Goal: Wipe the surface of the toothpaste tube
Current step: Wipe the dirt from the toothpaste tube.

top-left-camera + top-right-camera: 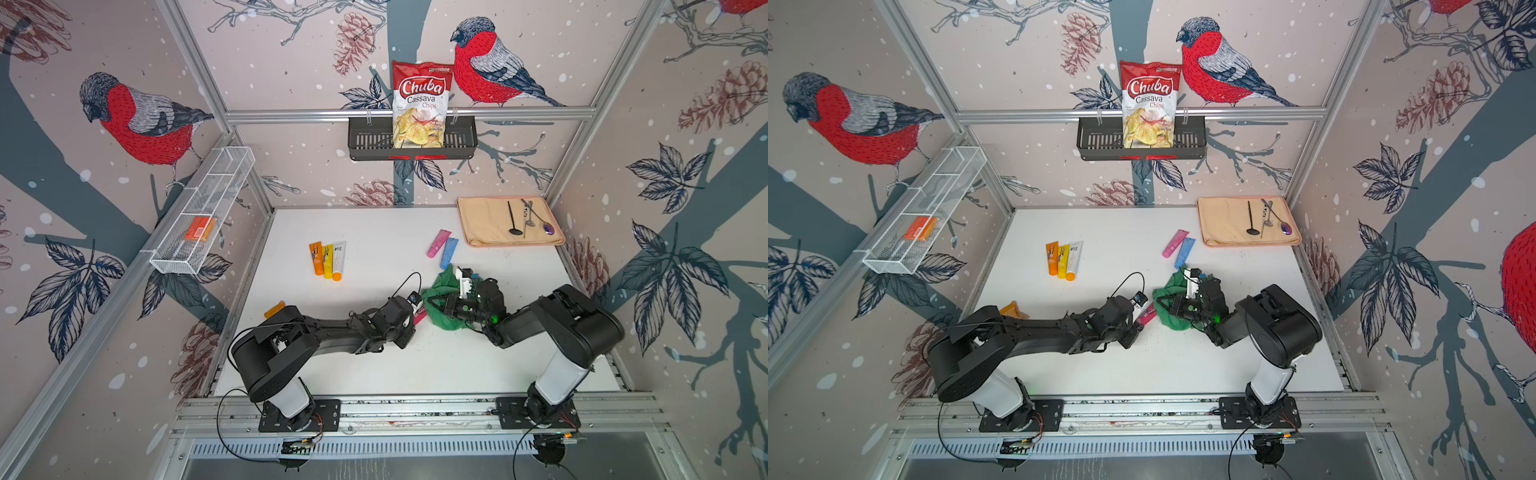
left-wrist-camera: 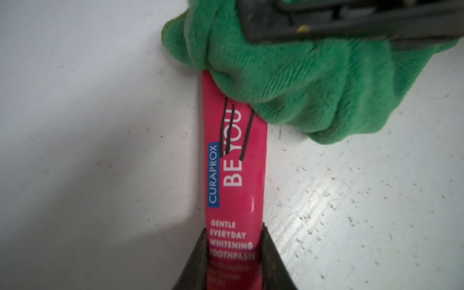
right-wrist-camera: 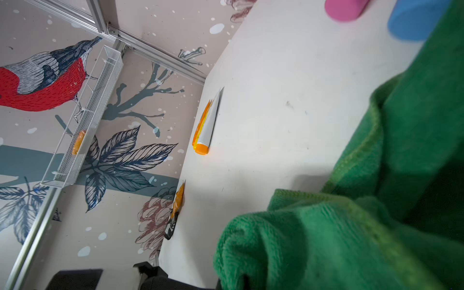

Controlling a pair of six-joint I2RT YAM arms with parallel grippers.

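A pink-red toothpaste tube (image 2: 234, 180) lies on the white table, with black pen strokes (image 2: 233, 130) across its lettering. My left gripper (image 2: 234, 253) is shut on the tube's near end, one finger on each side. In both top views only a short piece of the tube (image 1: 419, 316) (image 1: 1147, 314) shows beyond that gripper. A bunched green cloth (image 2: 288, 82) (image 1: 442, 291) covers the tube's far end and presses on it. My right gripper (image 1: 441, 306) is shut on this cloth. In the right wrist view the cloth (image 3: 351, 213) hides the jaws.
Orange, yellow and white tubes (image 1: 327, 259) lie side by side at the left middle. A pink and a blue tube (image 1: 442, 247) lie just behind the cloth. A beige towel (image 1: 482, 224) carrying utensils sits at the back right. An orange packet (image 1: 274, 309) lies beside the left arm.
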